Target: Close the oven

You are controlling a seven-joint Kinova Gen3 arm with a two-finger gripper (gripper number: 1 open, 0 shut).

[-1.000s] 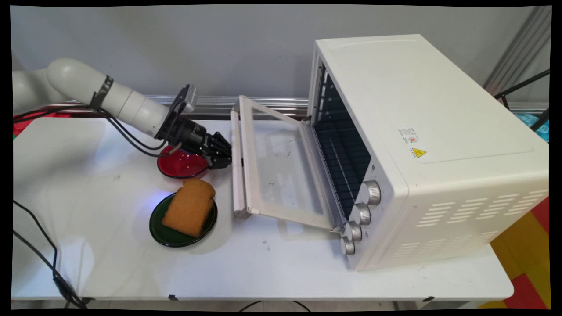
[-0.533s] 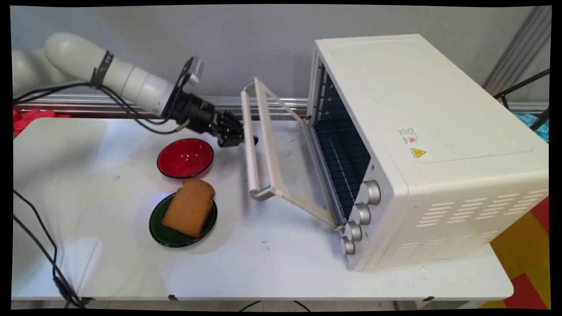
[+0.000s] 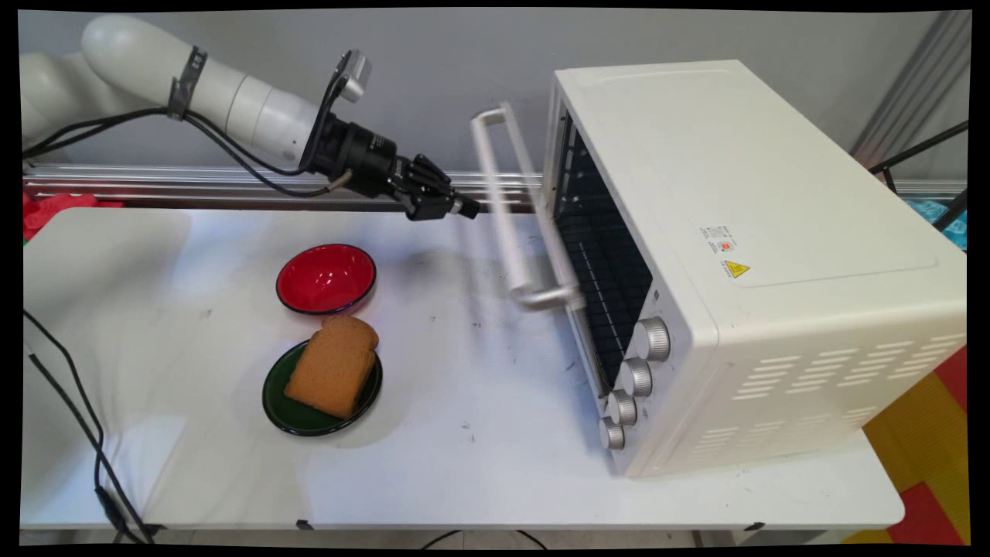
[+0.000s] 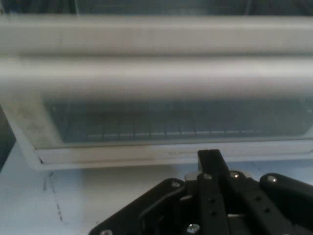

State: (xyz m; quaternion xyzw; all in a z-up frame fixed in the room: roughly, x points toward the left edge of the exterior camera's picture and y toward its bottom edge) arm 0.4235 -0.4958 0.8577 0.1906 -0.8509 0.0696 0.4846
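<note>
Main view shows the oven (image 3: 742, 255) on the right half of the table (image 3: 479, 433), its glass door (image 3: 541, 232) almost upright and nearly shut against the front, the white handle (image 3: 503, 201) blurred. Dark rack bars show through the gap, and four silver knobs (image 3: 634, 379) run down the front's near end. The gripper (image 3: 464, 209) hangs just left of the handle, level with its upper half, pointing at it; the fingers (image 4: 210, 161) look pressed together with nothing between them. From the hand view, the handle (image 4: 156, 78) runs as a pale bar across the frame above the fingertips, with the door's glass (image 4: 171, 122) beyond it. Well to the left on the table sits a red bowl (image 3: 326, 278), and just in front of it a green plate (image 3: 309, 414) carrying a slice of brown bread (image 3: 334, 365)
</note>
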